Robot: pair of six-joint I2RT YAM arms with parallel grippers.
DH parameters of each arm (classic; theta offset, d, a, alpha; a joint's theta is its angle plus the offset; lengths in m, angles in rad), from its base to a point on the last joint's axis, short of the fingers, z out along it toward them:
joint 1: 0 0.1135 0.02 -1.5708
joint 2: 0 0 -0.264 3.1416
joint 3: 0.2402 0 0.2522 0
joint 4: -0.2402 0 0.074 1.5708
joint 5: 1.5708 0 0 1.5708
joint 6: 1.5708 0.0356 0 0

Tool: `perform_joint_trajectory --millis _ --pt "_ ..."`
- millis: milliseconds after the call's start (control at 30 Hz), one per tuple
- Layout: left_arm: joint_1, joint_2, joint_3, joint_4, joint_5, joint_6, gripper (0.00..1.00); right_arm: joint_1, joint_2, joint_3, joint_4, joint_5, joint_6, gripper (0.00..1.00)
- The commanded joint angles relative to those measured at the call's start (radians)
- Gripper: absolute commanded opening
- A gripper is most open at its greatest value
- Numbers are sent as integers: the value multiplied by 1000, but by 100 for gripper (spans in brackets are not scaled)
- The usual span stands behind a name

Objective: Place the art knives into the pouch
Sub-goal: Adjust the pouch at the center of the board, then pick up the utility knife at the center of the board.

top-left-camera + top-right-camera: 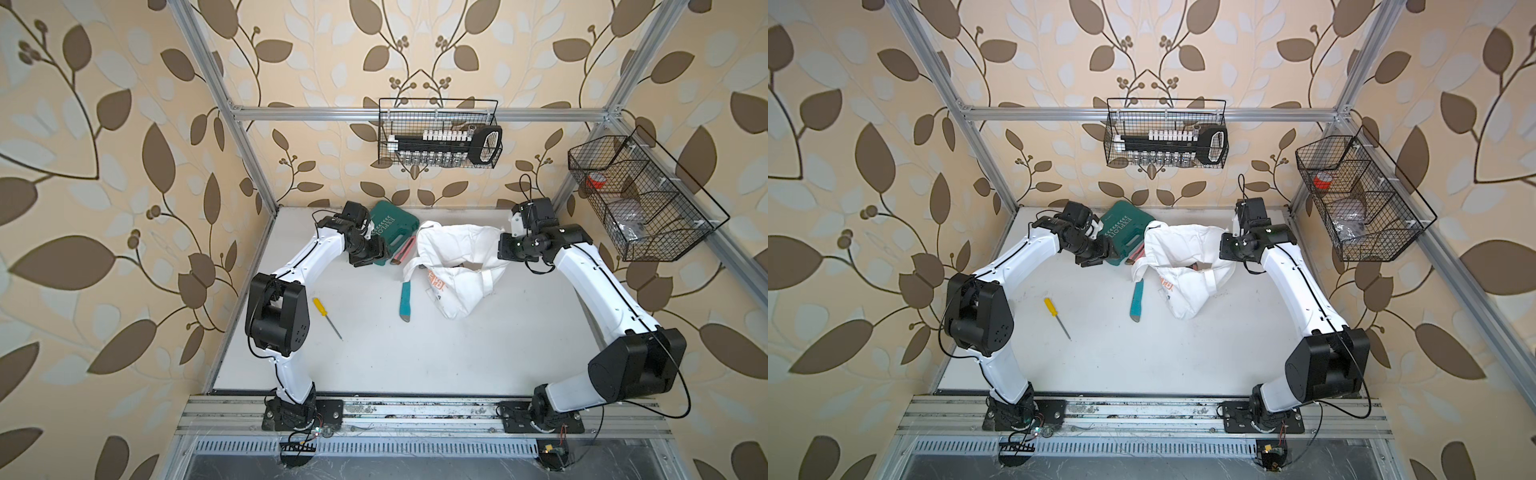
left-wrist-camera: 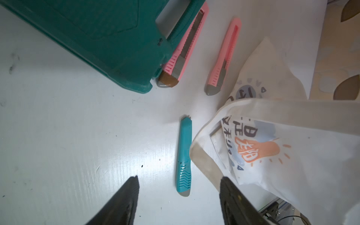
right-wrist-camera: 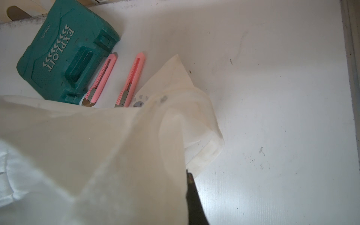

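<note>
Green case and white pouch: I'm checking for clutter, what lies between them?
Two lie there, in both wrist views: the first pink knife against the green case, the second pink knife nearer the pouch.

Teal knife [image 2: 184, 155], pink knives [image 2: 224, 56], orange-printed white pouch [image 2: 321, 165], green case [image 2: 97, 39]

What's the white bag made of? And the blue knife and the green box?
The pouch looks like thin cloth, matte off-white: it folds, sags and lets light through. The teal art knife seems to be hard plastic, smooth, with moulded grip ridges and a grey end cap. The green case is probably moulded plastic too, matte, with a dotted texture and a handle shaped into it.
</note>
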Motion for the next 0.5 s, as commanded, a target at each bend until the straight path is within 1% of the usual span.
perform_joint_trajectory --millis 0,67,200,333,467 --pt "-42 -85 -72 10 -36 -14 67 -7 21 4 20 -12 14 0" --pt "-76 -88 -125 21 -58 -27 66 -11 23 2 22 -14 15 0" --pt "-151 -50 -178 49 -83 -54 65 -15 16 -4 27 -28 15 0" --pt "-204 9 -169 64 -104 -74 64 -15 11 -7 29 -37 13 0" --pt "-226 77 -126 55 -132 -70 63 -16 -1 -16 32 -46 10 0"
